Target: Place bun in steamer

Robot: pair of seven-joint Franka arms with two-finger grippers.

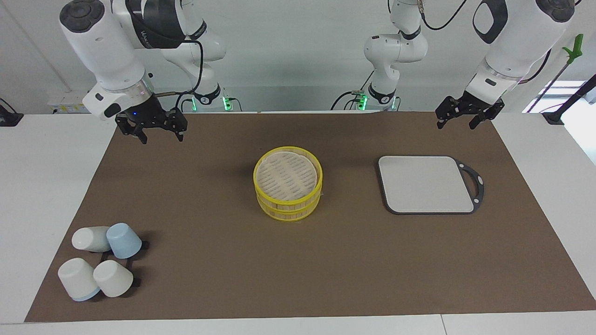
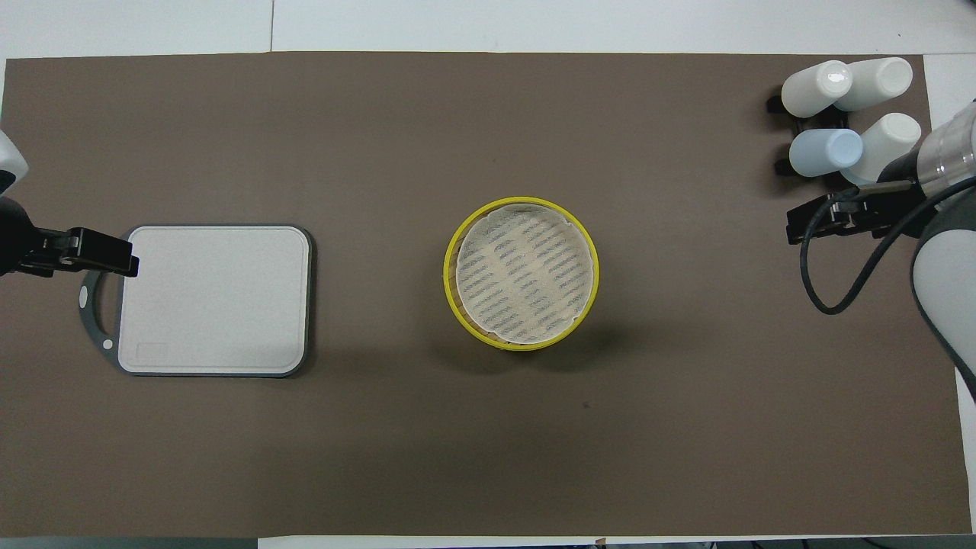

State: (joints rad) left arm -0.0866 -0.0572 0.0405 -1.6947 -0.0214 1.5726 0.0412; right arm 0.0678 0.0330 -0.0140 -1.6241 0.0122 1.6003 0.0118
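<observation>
Steamer [image 1: 288,184] sits mid-bench on the brown mat [image 1: 223,260], its pale slatted lid [image 1: 287,173] on top; you can't see the bun anywhere. Your left tool [image 1: 458,119] hangs over the mat's edge, above the grey board [image 1: 426,184], fingers spread, holding nothing. Your right tool [image 1: 161,135] hangs over the mat toward the end where the cups [image 1: 100,263] stand, fingers parted and empty too.

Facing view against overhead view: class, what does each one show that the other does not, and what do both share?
The facing view shows more of both arms, and only it shows their bases, the back wall, and the side of the steamer with its stacked yellow rims. Only the overhead view looks straight down onto the steamer's slatted top. Both show the steamer at mid-table, the grey board, four cups, the left gripper and right gripper. No bun shows in either.
</observation>
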